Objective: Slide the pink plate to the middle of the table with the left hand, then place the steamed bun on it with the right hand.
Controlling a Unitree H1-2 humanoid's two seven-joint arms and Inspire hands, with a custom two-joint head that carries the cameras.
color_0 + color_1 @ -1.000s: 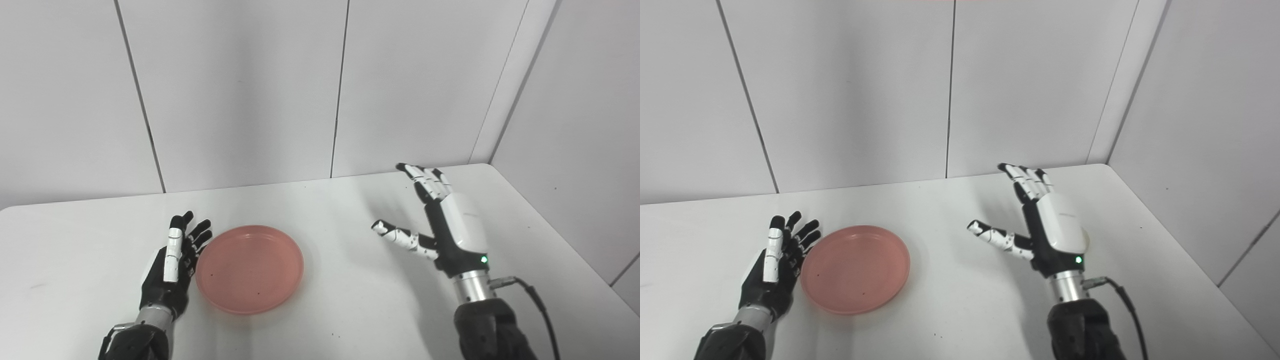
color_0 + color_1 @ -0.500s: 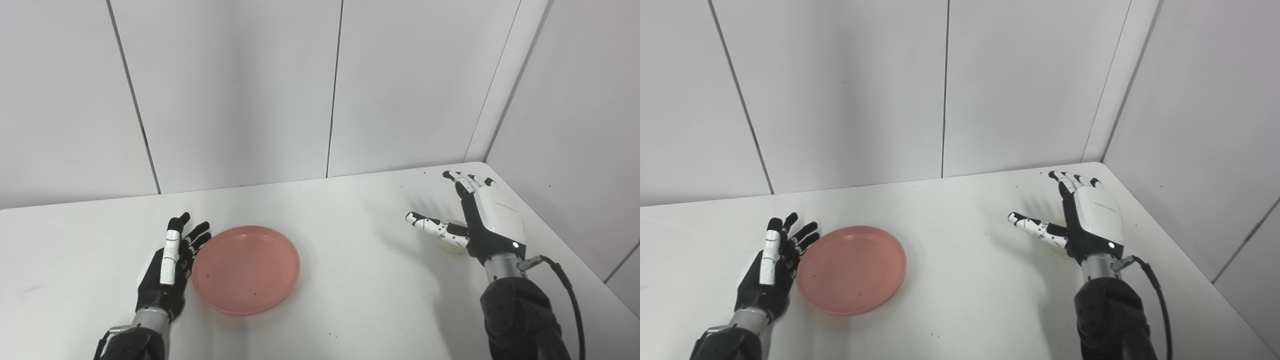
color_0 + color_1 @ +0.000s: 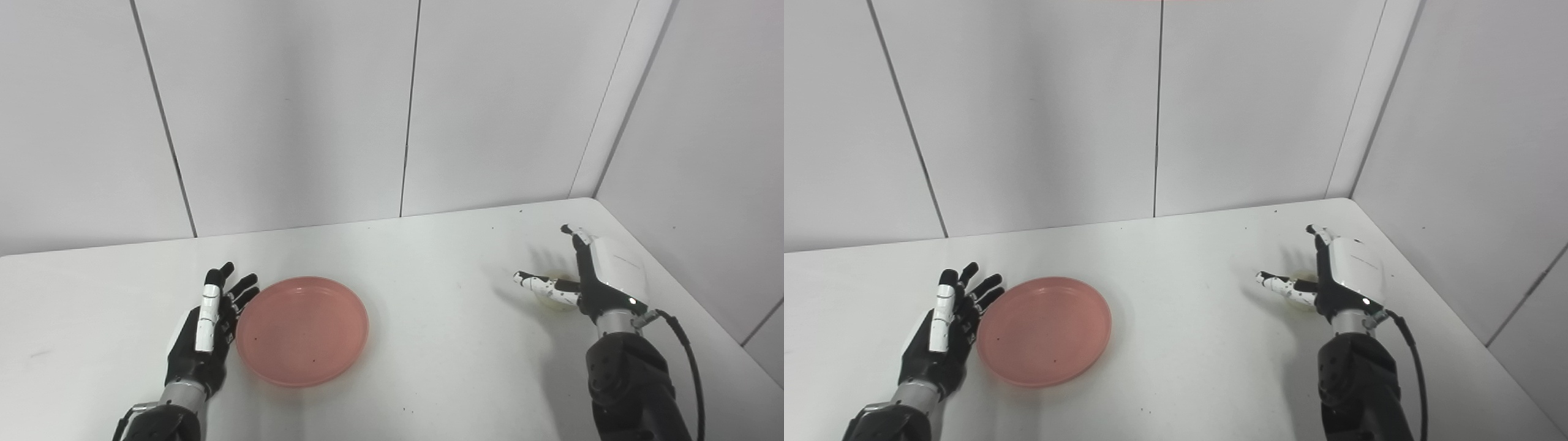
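- Bun [image 3: 553, 299], pale and rounded, is lying on the white table [image 3: 441, 343] near its right edge, mostly hidden beneath the right hand [image 3: 597, 272]; only a cream sliver is showing under the palm.
- Right hand is hovering palm-down over the steamed bun, thumb [image 3: 539, 283] sticking out to the left just above it and the other fingers reaching over its far side; whether any of them are touching it is hard to tell from here.
- Those fingers are standing apart, not yet closing on anything.
- Pink plate [image 3: 302, 329], round, shallow and smooth with a low raised rim, is sitting left of the table's middle, well apart from the bun.
- Left hand [image 3: 205, 334] is resting edge-on just beside the plate's left rim, fingers [image 3: 209, 306] straight and spread, holding nothing.
- Both hands are showing black jointed bodies with glossy white shells; the table is looking matte and faintly speckled.
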